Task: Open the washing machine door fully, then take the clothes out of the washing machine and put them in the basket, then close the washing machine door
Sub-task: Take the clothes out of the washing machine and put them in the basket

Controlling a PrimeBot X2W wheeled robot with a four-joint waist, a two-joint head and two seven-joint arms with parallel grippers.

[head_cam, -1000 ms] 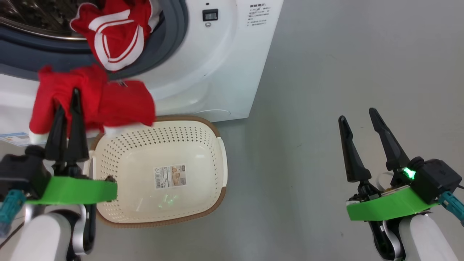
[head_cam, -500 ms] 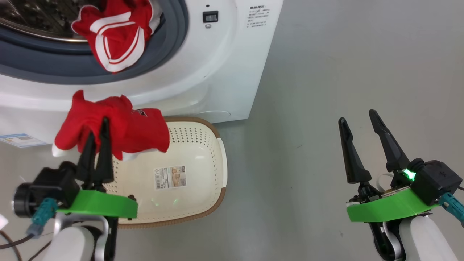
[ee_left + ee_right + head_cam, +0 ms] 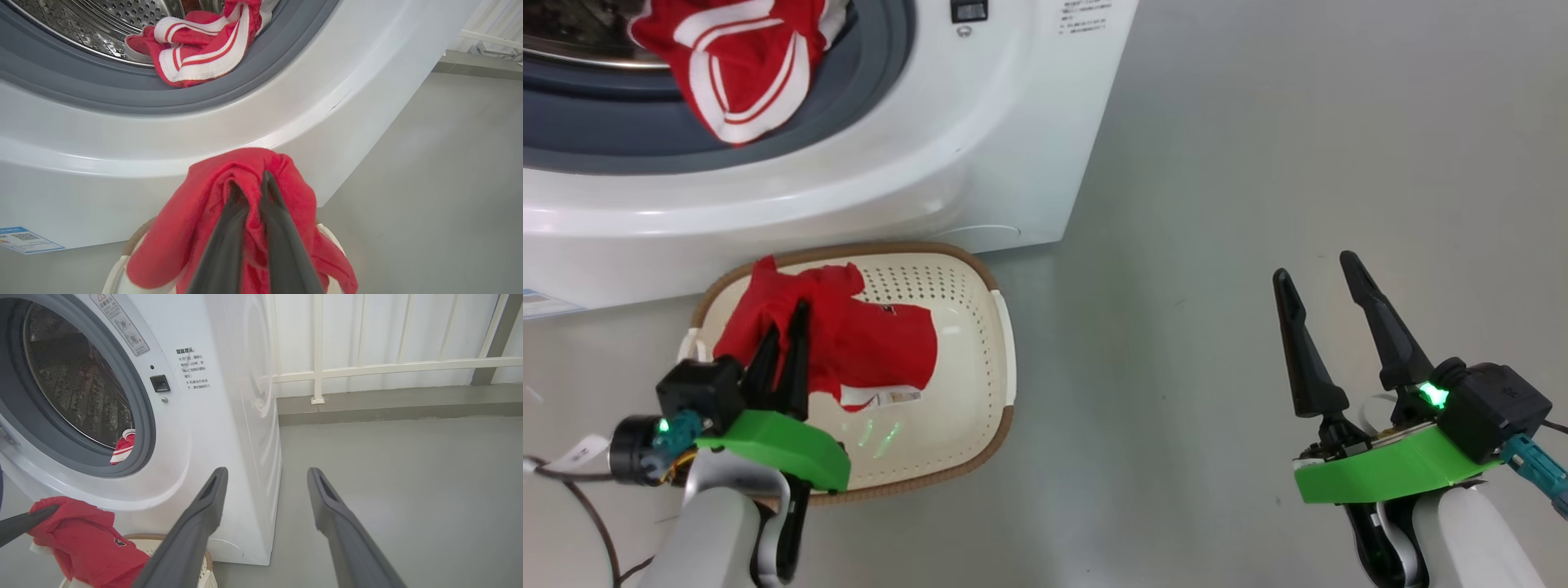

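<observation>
Floor [image 3: 1258,163]: plain grey and smooth; a white railed wall [image 3: 367,367] rises behind it in the right wrist view.
Washing machine [image 3: 980,122]: white front-loader at the upper left of the head view. A grey rubber ring [image 3: 866,73] runs round the perforated steel drum [image 3: 81,20], and there is a blue-white label [image 3: 24,241] at a lower corner.
Striped garment [image 3: 735,73]: red with white stripes, draped from the drum over its lip onto the rubber ring (part in, part out).
Basket [image 3: 1005,327]: cream, perforated, with a brown rim. It sits on the floor just in front of the machine.
Held garment [image 3: 874,343]: plain red bunch hanging into the basket and covering part of the paper label [image 3: 882,398] on its floor. I cannot tell whether the cloth rests on that floor.
Left gripper [image 3: 788,318]: its fingers are pressed together with the held garment pinched between them, over the basket's left half.
Right gripper [image 3: 1313,265]: its fingers are spread apart with nothing between them. It is above bare floor, well to the right of the basket.
</observation>
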